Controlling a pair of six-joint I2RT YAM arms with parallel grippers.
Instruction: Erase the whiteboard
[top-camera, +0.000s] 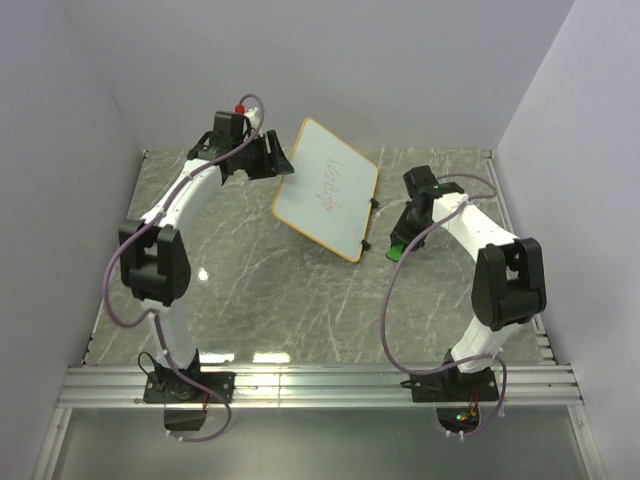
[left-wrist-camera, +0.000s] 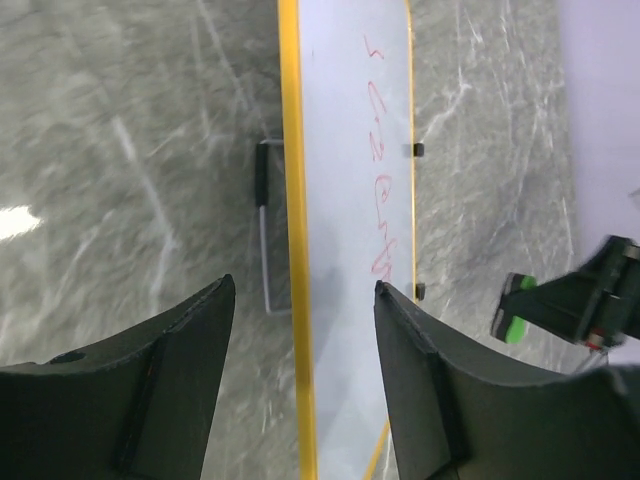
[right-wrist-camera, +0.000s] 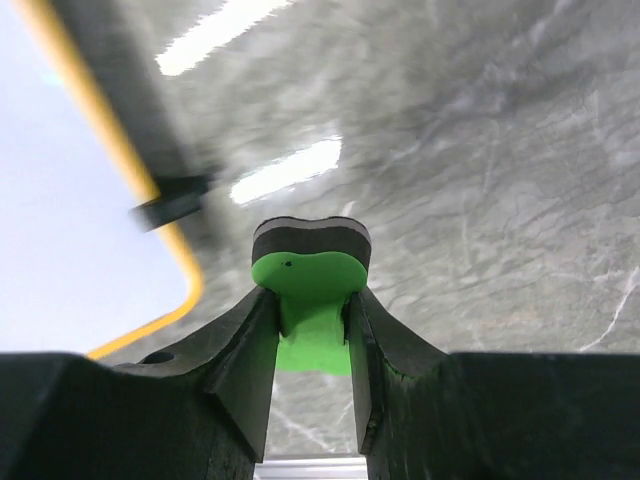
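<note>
The whiteboard (top-camera: 325, 190) is white with an orange-yellow frame and lies at the back middle of the table, its far end raised. Red scribbles (left-wrist-camera: 377, 200) run across it. My left gripper (top-camera: 283, 160) is at its far left edge. In the left wrist view the jaws (left-wrist-camera: 302, 288) stand open on either side of the board's (left-wrist-camera: 350, 120) yellow rim, with a gap on both sides. My right gripper (right-wrist-camera: 312, 300) is shut on a green eraser (right-wrist-camera: 310, 268) with a dark felt face. It hovers just right of the board's (right-wrist-camera: 60, 200) near corner (top-camera: 397, 248).
The marble-patterned tabletop (top-camera: 250, 280) is walled at the back and on both sides. An aluminium rail (top-camera: 320, 385) runs along the near edge by the arm bases. A thin grey wire stand (left-wrist-camera: 263, 230) shows beside the board, and small black feet (right-wrist-camera: 175, 205) stick out from its frame.
</note>
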